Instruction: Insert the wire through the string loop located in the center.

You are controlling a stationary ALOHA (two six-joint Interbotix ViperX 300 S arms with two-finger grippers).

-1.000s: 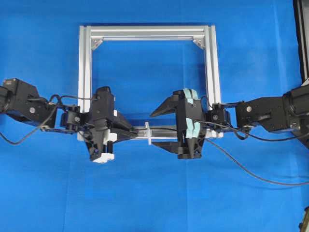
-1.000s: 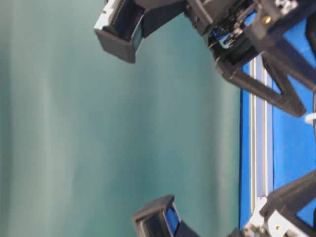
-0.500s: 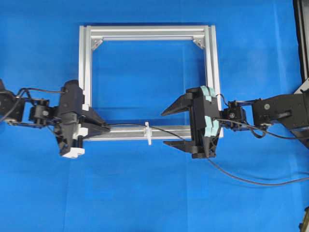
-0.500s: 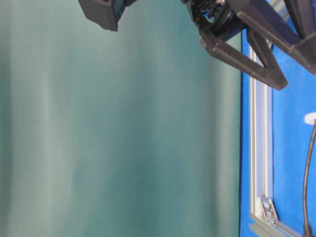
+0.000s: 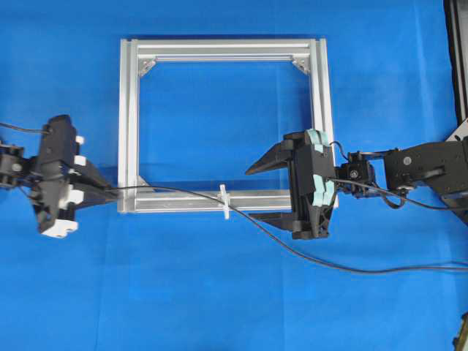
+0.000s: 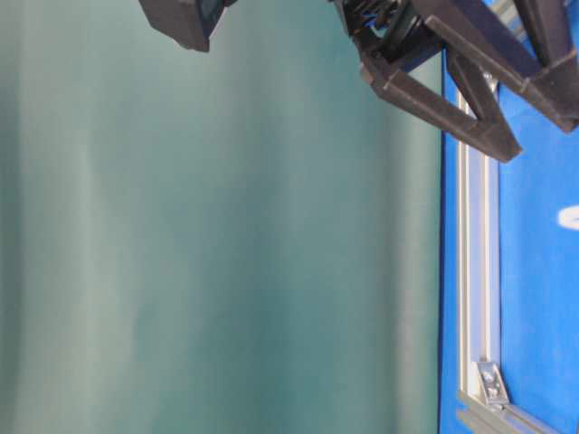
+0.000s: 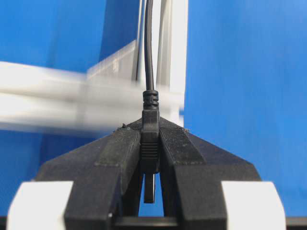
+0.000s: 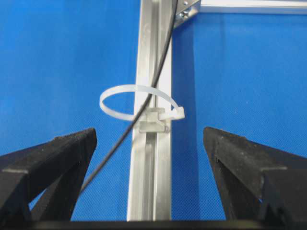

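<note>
Blue table [image 5: 219, 307] carries a square silver frame [image 5: 128, 110], lying flat. Wire [image 5: 307, 257] trails across the cloth in front of the frame's near bar and runs off to the right edge.

The frame [image 5: 223, 124] lies on the worktop [image 5: 234, 307]. The string loop [image 5: 224, 201] stands on its near bar, the wire [image 5: 183, 194] running through it, between left claw [image 5: 110, 191] and right claw [image 5: 252, 194]
</note>
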